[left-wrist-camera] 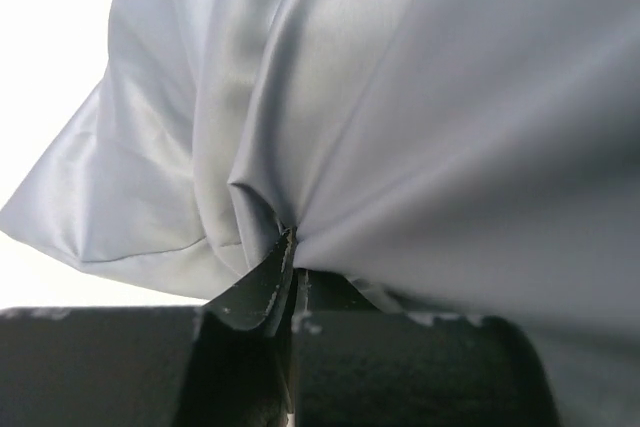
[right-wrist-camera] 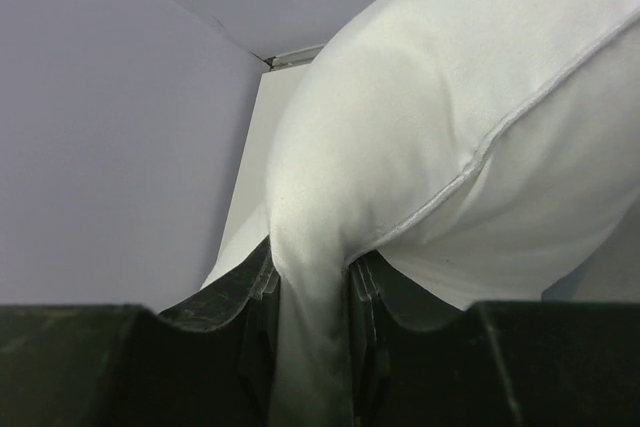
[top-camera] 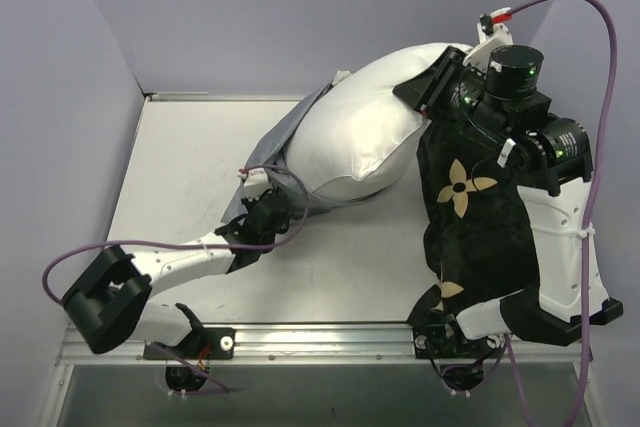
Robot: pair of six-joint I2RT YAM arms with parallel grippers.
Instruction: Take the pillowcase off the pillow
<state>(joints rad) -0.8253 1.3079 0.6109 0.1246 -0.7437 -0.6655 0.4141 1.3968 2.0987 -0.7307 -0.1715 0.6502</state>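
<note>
The plump white pillow [top-camera: 365, 127] is lifted at the back middle and mostly bare. The blue-grey pillowcase [top-camera: 283, 137] still wraps its lower left end and trails onto the table. My left gripper [top-camera: 262, 190] is shut on a pinched fold of the pillowcase [left-wrist-camera: 400, 97], with its fingertips [left-wrist-camera: 262, 292] closed tight in the left wrist view. My right gripper [top-camera: 432, 87] is shut on the upper right corner of the pillow [right-wrist-camera: 480, 107], and white cloth is squeezed between its fingers [right-wrist-camera: 255, 297].
A black cushion with beige flower motifs [top-camera: 470, 217] lies at the right under the right arm. Purple cables [top-camera: 590, 127] loop around both arms. Grey walls close the back and sides, and the table [top-camera: 180, 177] shows bare white at the left.
</note>
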